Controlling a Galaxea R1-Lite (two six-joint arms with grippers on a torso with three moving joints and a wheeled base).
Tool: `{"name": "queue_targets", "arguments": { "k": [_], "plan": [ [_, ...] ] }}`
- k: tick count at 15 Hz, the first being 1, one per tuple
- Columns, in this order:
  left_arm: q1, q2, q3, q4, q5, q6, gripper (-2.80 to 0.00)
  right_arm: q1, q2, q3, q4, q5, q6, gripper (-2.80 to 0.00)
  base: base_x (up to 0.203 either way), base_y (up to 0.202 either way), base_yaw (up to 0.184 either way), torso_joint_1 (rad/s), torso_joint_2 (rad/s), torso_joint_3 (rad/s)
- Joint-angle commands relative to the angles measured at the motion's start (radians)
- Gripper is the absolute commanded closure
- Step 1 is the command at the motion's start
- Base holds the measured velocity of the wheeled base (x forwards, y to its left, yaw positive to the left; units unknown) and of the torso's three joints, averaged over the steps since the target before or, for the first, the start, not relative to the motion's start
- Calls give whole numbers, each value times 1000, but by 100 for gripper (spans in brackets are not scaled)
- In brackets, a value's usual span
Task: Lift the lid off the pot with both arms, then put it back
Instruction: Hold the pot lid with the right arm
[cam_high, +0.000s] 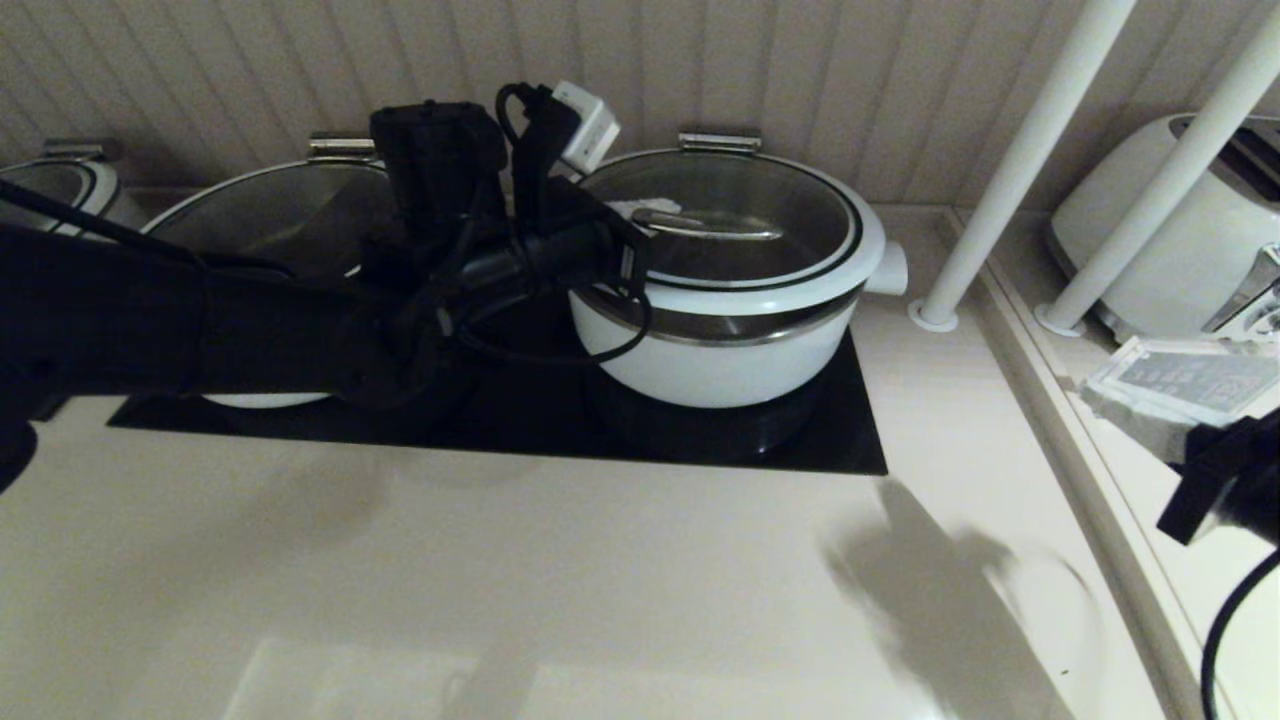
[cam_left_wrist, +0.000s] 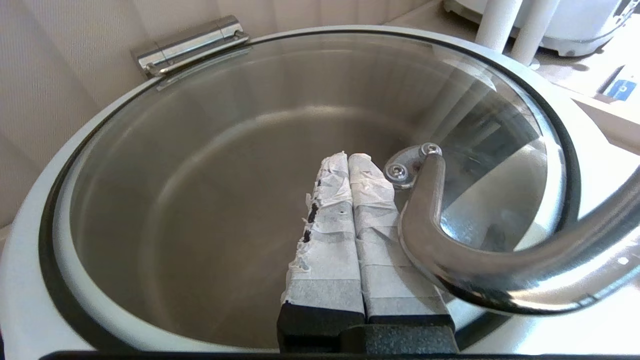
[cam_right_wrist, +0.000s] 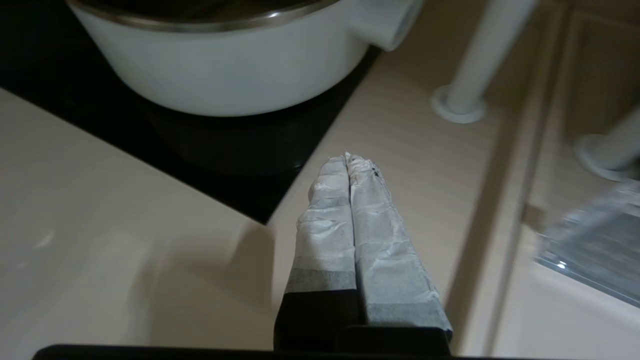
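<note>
Glass lid sat tilted on your pot, front edge raised; left gripper, fingers pressed together, lay beside its handle, gripping nothing; right gripper, likewise closed, hung clear

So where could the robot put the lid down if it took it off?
The pale counter in front of the black cooktop is bare. The strip between the pot and the white poles is narrow. To the left, a second pot crowds things.
</note>
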Motion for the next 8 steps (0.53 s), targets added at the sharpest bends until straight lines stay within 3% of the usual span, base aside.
{"name": "queue_targets", "arguments": {
  "k": [1, 4, 8],
  "plan": [
    [-2, 15, -28, -2, -2, 1, 0, 32, 133, -12, -43, 2, -1, 0, 0, 0, 0, 0, 0, 0],
    [-15, 32, -71, 0, -2, -2, 0, 88, 233, -52, -128, 2, -3, 0, 0, 0, 0, 0, 0, 0],
    [-24, 42, -89, 1, -2, -2, 0, 157, 335, -171, -139, 0, -7, 0, 0, 0, 0, 0, 0, 0]
  ]
}}
